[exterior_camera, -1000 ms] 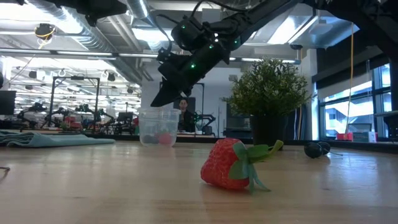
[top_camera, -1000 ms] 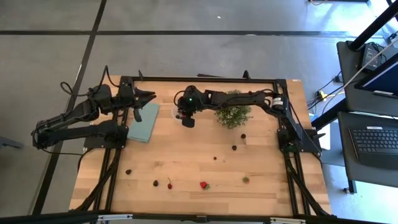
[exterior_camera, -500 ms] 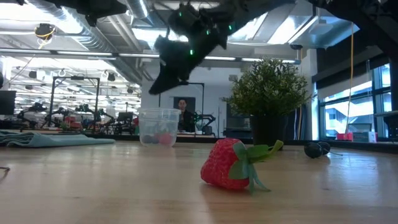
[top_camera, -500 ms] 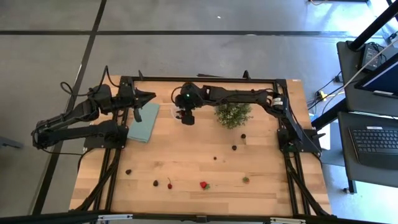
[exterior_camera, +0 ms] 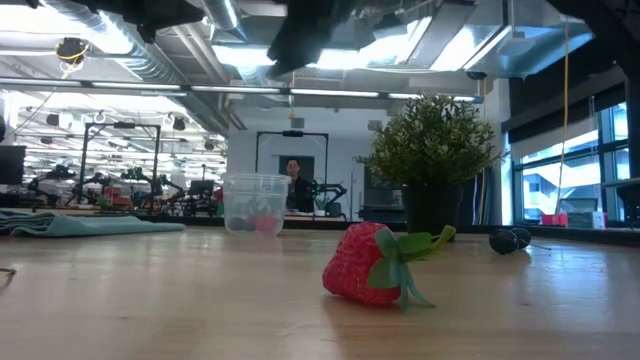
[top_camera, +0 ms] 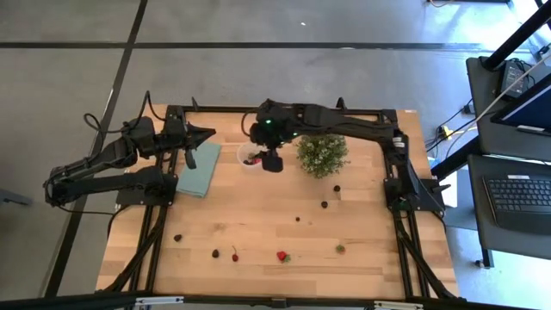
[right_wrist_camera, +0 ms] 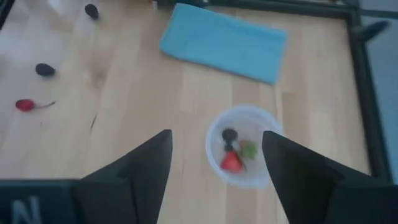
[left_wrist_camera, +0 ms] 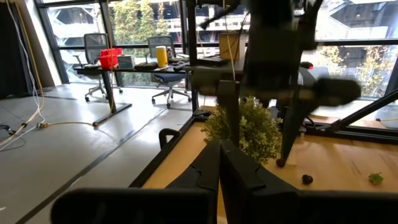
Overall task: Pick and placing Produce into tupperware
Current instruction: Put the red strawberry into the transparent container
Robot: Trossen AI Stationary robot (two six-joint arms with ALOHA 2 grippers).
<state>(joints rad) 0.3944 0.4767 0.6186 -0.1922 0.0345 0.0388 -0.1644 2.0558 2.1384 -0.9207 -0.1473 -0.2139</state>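
Observation:
The tupperware (top_camera: 250,156) is a small clear cup standing upright on the table near the far edge. Inside it (right_wrist_camera: 244,146) lie a red strawberry piece (right_wrist_camera: 231,162), a dark berry (right_wrist_camera: 229,134) and a greenish piece (right_wrist_camera: 249,149). My right gripper (right_wrist_camera: 217,134) hangs open high above the cup (exterior_camera: 255,203), a little to its right (top_camera: 272,159), with nothing between its fingers. More produce lies scattered on the near half: a strawberry (top_camera: 281,256) (exterior_camera: 375,262), dark berries (top_camera: 325,204) (top_camera: 215,253) and a green piece (top_camera: 340,249). My left gripper (left_wrist_camera: 221,155) is shut and waits at the far left (top_camera: 191,156).
A bushy green potted plant (top_camera: 322,153) stands just right of the cup, close to my right arm. A flat teal cloth (top_camera: 198,169) lies at the far left under my left gripper. The middle of the table between cup and scattered fruit is bare wood.
My right gripper has gone up from just above the cup's rim to well above it, and has shifted a little toward the table's right edge. The cup has stayed in place.

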